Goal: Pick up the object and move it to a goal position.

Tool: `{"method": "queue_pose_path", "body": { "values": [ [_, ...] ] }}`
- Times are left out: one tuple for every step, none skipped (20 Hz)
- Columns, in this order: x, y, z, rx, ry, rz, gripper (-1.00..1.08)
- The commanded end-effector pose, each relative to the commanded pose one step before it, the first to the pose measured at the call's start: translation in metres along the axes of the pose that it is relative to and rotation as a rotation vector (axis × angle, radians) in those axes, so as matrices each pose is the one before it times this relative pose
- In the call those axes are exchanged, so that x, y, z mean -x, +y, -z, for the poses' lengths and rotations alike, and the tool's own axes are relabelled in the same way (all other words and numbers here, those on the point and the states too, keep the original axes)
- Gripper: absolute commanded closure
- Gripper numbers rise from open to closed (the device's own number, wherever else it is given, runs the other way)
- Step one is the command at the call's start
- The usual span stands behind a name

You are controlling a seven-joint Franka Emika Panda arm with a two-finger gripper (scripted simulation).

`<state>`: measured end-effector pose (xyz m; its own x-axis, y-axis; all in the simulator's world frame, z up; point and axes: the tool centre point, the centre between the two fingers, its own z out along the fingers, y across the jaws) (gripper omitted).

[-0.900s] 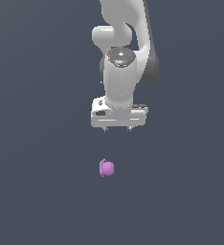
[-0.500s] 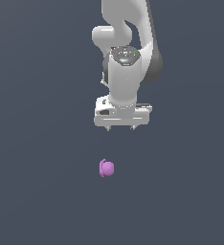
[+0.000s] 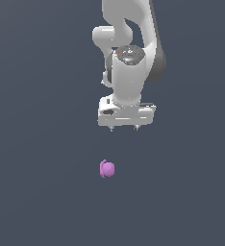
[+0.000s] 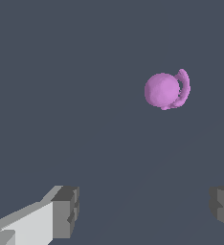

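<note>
One small target, approach not yet lined up.
Exterior view: the small pink-purple rounded lump point(image 3: 106, 168) lies on the dark table point(image 3: 37, 192), apart from the white arm's fingers point(image 3: 123, 128). Wrist view: fingers point(image 4: 66, 210) spread wide, empty; centre them over the lump point(image 4: 165, 90) before descending.

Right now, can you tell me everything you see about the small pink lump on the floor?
The pink lump is small and rounded, pink-purple, with a smooth, matte look. A thin curved ridge runs along one side of it, standing a little off the round body, as the wrist view shows. It lies alone on the plain dark grey floor. Nothing touches it: the gripper is open and apart from the lump, which lies below it and slightly toward the exterior view's left. It is much smaller than the gripper.
</note>
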<state>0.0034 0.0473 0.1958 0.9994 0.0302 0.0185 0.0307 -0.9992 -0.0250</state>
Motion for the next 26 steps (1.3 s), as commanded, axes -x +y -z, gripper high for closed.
{"method": "queue_pose_path", "body": {
  "values": [
    [-0.00131,0.00063,-0.00086,0.00019,-0.00037,0.00061,-0.92],
    [-0.00129,0.00055,-0.00077,0.00020,-0.00017,0.00094,-0.92],
    [-0.00162,0.00089,-0.00095,0.00023,-0.00016,0.00094,-0.92],
    [-0.00194,0.00086,-0.00120,0.00037,-0.00025,0.00148,-0.92],
    [-0.00224,0.00118,-0.00138,0.00038,-0.00025,0.00148,-0.92],
    [-0.00252,0.00121,-0.00161,0.00047,-0.00032,0.00187,-0.92],
    [-0.00281,0.00144,-0.00182,0.00048,-0.00036,0.00198,-0.92],
    [-0.00308,0.00159,-0.00205,0.00052,-0.00040,0.00219,-0.92],
    [-0.00334,0.00173,-0.00229,0.00059,-0.00046,0.00247,-0.92],
    [-0.00360,0.00203,-0.00253,0.00063,-0.00047,0.00256,-0.92],
    [-0.00384,0.00216,-0.00281,0.00071,-0.00054,0.00287,-0.92],
    [-0.00408,0.00237,-0.00309,0.00077,-0.00059,0.00309,-0.92],
    [-0.00430,0.00266,-0.00338,0.00081,-0.00062,0.00323,-0.92],
    [-0.00451,0.00283,-0.00370,0.00090,-0.00069,0.00354,-0.92],
    [-0.00469,0.00306,-0.00403,0.00097,-0.00075,0.00377,-0.92],
    [-0.00485,0.00335,-0.00437,0.00102,-0.00080,0.00394,-0.92],
    [-0.00498,0.00362,-0.00473,0.00108,-0.00085,0.00414,-0.92],
    [-0.00508,0.00384,-0.00509,0.00116,-0.00092,0.00439,-0.92],
    [-0.00494,0.00393,-0.00525,0.00119,-0.00095,0.00443,-0.92],
    [-0.00457,0.00388,-0.00514,0.00113,-0.00091,0.00418,-0.92],
    [-0.00418,0.00366,-0.00496,0.00110,-0.00089,0.00402,-0.92],
    [-0.00380,0.00352,-0.00475,0.00103,-0.00085,0.00374,-0.92],
    [-0.00344,0.00335,-0.00453,0.00097,-0.00080,0.00350,-0.92],
    [-0.00311,0.00313,-0.00431,0.00093,-0.00077,0.00331,-0.92],
    [-0.00280,0.00291,-0.00407,0.00087,-0.00074,0.00311,-0.92],
    [-0.00250,0.00281,-0.00379,0.00078,-0.00066,0.00275,-0.92]
  ]
}}
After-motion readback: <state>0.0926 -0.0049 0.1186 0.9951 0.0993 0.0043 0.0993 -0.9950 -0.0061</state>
